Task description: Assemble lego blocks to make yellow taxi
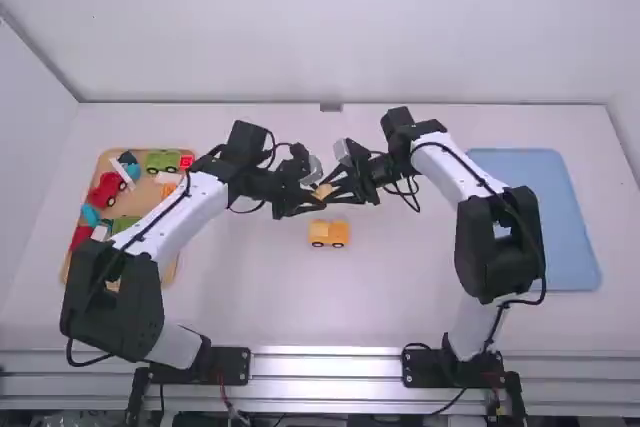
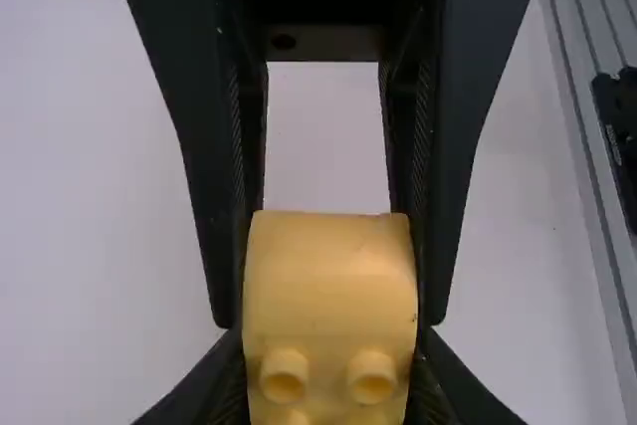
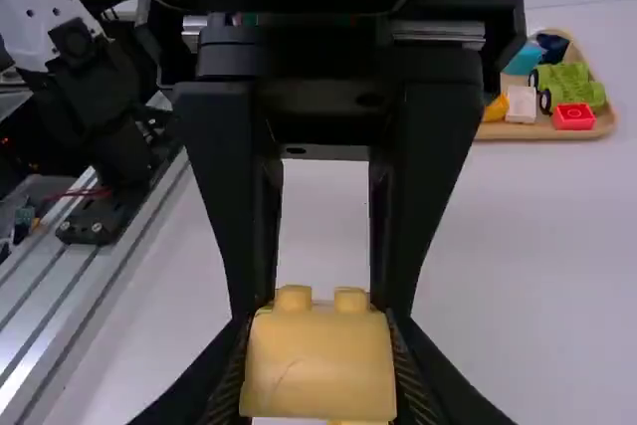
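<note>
**Two Grippers Clamp a Single Yellow Block Over the Table**

A yellow block [image 1: 322,191] with round studs is pinned by both grippers at once, raised above the middle of the table [image 1: 400,297]. The left gripper [image 1: 310,198] has its fingers clamped on the block's sides; the right gripper [image 1: 335,190] meets it from the opposite side, its fingers likewise closed on the block. In both wrist views, the block sits squarely between the two sets of fingers, its studs showing.

Resting on the table below, nearer its front edge than the held block and apart from both grippers, is a yellow wheeled piece [image 1: 328,233], upright on its wheels.

By the table's left edge lies a wooden tray [image 1: 148,192] of assorted parts. A red car [image 1: 106,190] sits toward its left side, while a green vehicle [image 1: 162,160] and a red block [image 1: 187,161] lie side by side near its far right corner. Near the table's right edge lies a blue tray [image 1: 550,217].
</note>
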{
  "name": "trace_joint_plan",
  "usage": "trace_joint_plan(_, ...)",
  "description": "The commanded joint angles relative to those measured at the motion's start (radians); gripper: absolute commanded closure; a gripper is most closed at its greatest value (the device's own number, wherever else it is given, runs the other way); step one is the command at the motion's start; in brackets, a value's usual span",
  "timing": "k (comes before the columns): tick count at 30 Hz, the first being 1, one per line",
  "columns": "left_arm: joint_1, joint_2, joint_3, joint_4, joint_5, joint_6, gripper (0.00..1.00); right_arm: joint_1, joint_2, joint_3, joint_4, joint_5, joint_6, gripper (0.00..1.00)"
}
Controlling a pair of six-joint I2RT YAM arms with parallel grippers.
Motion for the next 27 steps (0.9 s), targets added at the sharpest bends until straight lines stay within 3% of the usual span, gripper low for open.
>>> trace_joint_plan(1,-0.003,0.008,0.011,-0.005,0.020,0.010,0.76,0.000,0.008,0.026,-0.001,-0.006,0.002,0.76)
trace_joint_plan(7,-0.003,0.008,0.011,-0.005,0.020,0.009,0.84,0.000,0.008,0.026,0.003,-0.008,-0.005,0.63)
trace_joint_plan(8,-0.003,0.008,0.011,-0.004,0.021,0.010,0.85,0.000,0.008,0.026,0.003,-0.006,-0.010,0.55)
trace_joint_plan(9,-0.004,0.008,0.011,-0.005,0.018,0.010,0.87,-0.001,0.008,0.026,0.006,-0.004,-0.009,0.36)
trace_joint_plan(11,-0.004,0.008,0.011,-0.007,0.008,0.010,0.87,-0.008,0.008,0.026,0.011,0.002,-0.006,0.24)
trace_joint_plan(12,-0.005,0.008,0.011,-0.009,-0.012,0.006,0.87,-0.019,0.008,0.028,0.016,0.013,-0.005,0.03)
trace_joint_plan(22,-0.011,0.008,0.011,0.054,-0.169,-0.165,0.88,-0.148,-0.035,0.040,0.093,0.111,0.186,0.02)
trace_joint_plan(27,-0.041,0.008,0.011,0.080,-0.217,-0.175,0.90,-0.204,-0.086,0.037,0.229,0.296,0.516,0.02)
